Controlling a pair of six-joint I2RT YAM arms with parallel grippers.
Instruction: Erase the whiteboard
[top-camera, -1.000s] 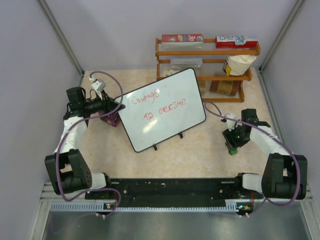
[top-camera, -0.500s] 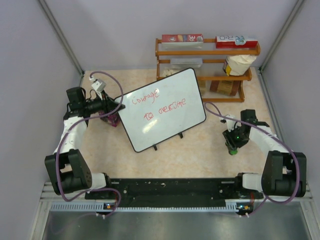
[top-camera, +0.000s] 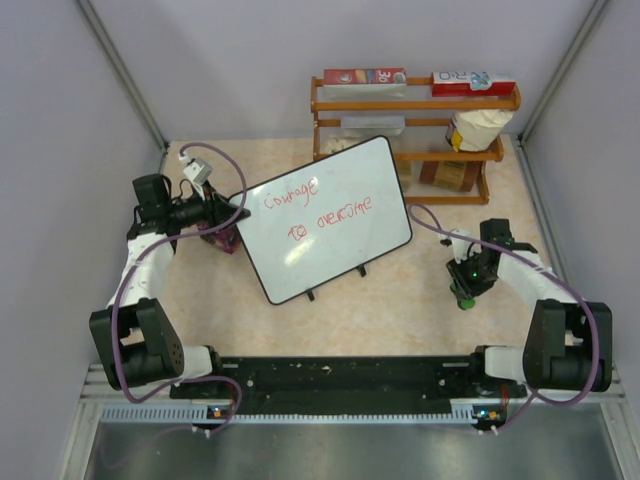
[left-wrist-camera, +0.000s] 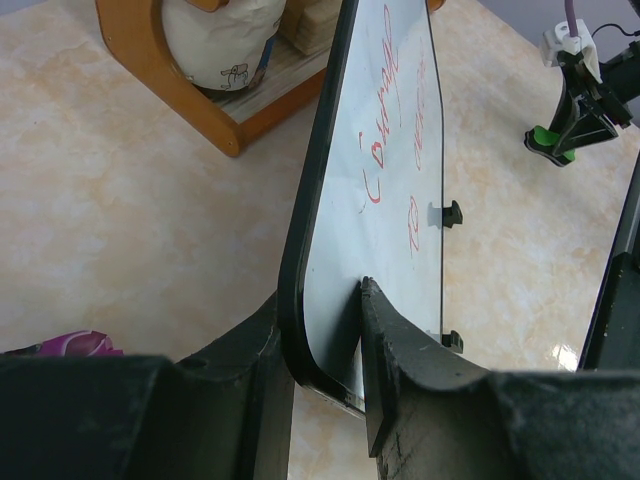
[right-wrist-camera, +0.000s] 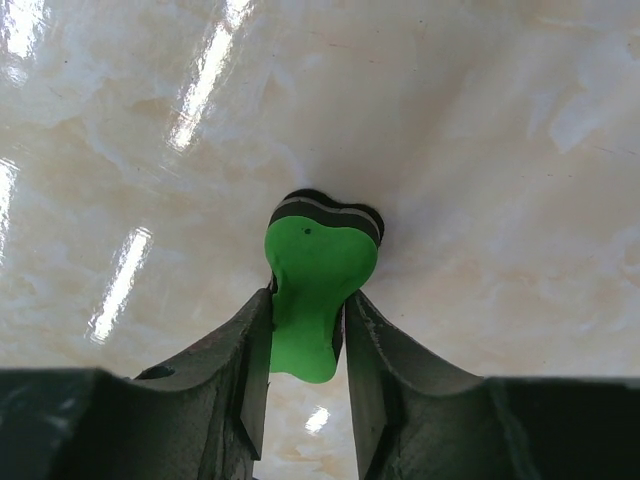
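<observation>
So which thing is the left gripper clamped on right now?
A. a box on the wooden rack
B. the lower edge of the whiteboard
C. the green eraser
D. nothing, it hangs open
B. In the left wrist view the left gripper has one finger on each face of the whiteboard, pinching its black-framed edge; the green eraser sits between the fingers of the right gripper.

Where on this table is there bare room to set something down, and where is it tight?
Bare: the front strip between the whiteboard and the arms' base rail; the gap between whiteboard and the right gripper over the green eraser. Crowded: back right, where the wooden rack stands just behind the whiteboard, and left, around the left gripper and purple packet.
</observation>
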